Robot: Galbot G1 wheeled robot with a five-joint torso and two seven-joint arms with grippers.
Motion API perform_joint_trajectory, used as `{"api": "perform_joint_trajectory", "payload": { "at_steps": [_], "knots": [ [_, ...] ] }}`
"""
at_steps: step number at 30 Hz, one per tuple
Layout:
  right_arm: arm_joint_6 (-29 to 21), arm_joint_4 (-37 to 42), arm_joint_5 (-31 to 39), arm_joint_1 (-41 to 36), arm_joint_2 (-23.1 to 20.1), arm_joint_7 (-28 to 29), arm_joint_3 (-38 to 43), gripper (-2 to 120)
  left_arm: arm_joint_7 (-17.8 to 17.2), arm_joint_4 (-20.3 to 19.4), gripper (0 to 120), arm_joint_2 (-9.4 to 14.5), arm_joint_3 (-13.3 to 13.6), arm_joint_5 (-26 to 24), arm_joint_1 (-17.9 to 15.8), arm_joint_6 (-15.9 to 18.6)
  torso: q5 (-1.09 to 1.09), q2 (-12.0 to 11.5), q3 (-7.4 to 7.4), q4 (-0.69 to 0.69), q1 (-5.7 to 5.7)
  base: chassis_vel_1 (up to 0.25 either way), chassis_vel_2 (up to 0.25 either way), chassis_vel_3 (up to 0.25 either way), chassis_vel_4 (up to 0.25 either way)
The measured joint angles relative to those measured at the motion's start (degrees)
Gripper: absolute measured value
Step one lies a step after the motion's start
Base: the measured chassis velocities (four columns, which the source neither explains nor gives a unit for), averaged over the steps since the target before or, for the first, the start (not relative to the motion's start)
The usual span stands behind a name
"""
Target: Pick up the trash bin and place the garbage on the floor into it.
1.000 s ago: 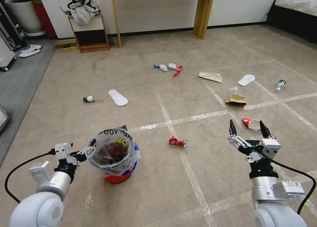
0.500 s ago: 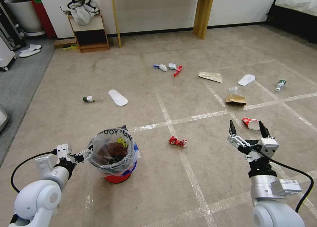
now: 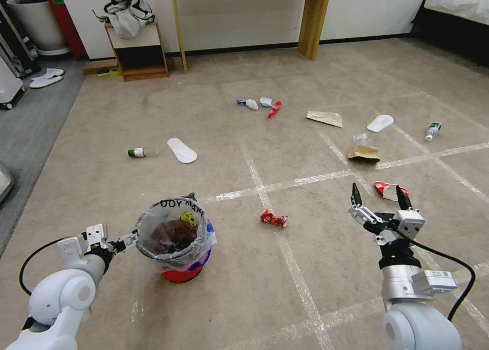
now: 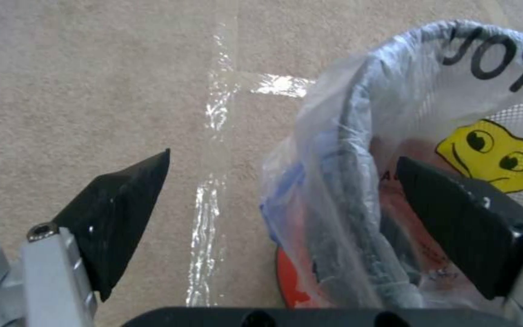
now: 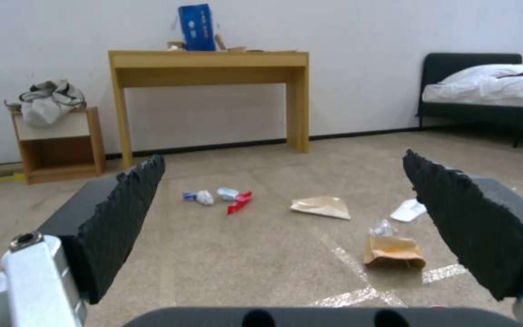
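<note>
Red below and blue at its rim, the trash bin point(image 3: 175, 240) stood upright on the beige carpet point(image 3: 285, 284), near the robot and left of centre. A clear plastic bag point(image 4: 358, 150) lined it and folded out over the rim; the bag carried black letters and a yellow cartoon face point(image 4: 493, 154). Dark and reddish scraps lay inside, too jumbled to identify.

The left gripper point(image 3: 133, 234) was at the bin's left edge with its jaws spread wide. In the left wrist view one finger point(image 4: 113, 218) stood outside over the carpet and the other hung inside the bag's mouth, so the rim lay between them; neither finger pressed it. Compared with a second earlier, the left arm had drawn lower and closer to the robot, and the gripper had settled from the upper rim to the side. The bin had not moved.

The right gripper point(image 3: 376, 199) hovered above the carpet at the right, jaws released and holding nothing, slightly farther forward than before.

The garbage lay scattered and unchanged: a red crumpled wrapper point(image 3: 274, 218) right of the bin, a red and white wrapper point(image 3: 388, 190) just beyond the right gripper, a tan paper bag point(image 3: 363, 153), a flat paper bag point(image 3: 325, 118), two white soles point(image 3: 182, 150) point(image 3: 380, 123), two small bottles point(image 3: 141, 152) point(image 3: 433, 131), and a cluster of tissues and a red scrap point(image 3: 261, 105) farther off.
</note>
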Motion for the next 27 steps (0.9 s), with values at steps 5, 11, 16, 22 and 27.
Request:
{"api": "perform_joint_trajectory", "payload": {
  "at_steps": [5,11,16,22,27],
  "knots": [
    [0.0,-0.4,0.2,0.5,-0.1,0.0,0.1,100,-0.1,1.0,99,-0.1,1.1,0.0,-1.0,0.0,0.00,0.0,0.00,0.00,0.00,0.000,0.000,0.000,0.000],
    [-0.1,-1.1,0.3,1.1,-0.2,0.0,0.1,100,-0.3,2.2,99,-0.1,2.8,0.0,-2.5,0.1,0.00,0.0,0.00,0.00,0.00,0.000,0.000,0.000,0.000],
    [-0.1,-1.6,0.4,1.4,-0.3,0.0,0.1,100,-0.5,4.0,99,-0.1,3.9,0.0,-3.6,0.1,0.00,0.0,-0.01,0.00,0.00,0.000,0.000,0.000,0.000],
    [-0.1,-1.9,0.5,1.7,-0.3,0.0,0.0,100,-1.2,5.7,99,-0.2,4.7,-1.0,-4.6,0.6,0.00,0.0,-0.01,0.00,0.00,0.000,0.000,0.000,0.000],
    [-0.1,-2.2,0.5,1.9,-0.2,0.1,0.0,100,-3.7,7.0,97,0.0,5.5,-5.1,-5.7,1.5,0.00,0.0,-0.01,0.00,0.00,0.000,0.000,0.000,0.000]
  ]
}}
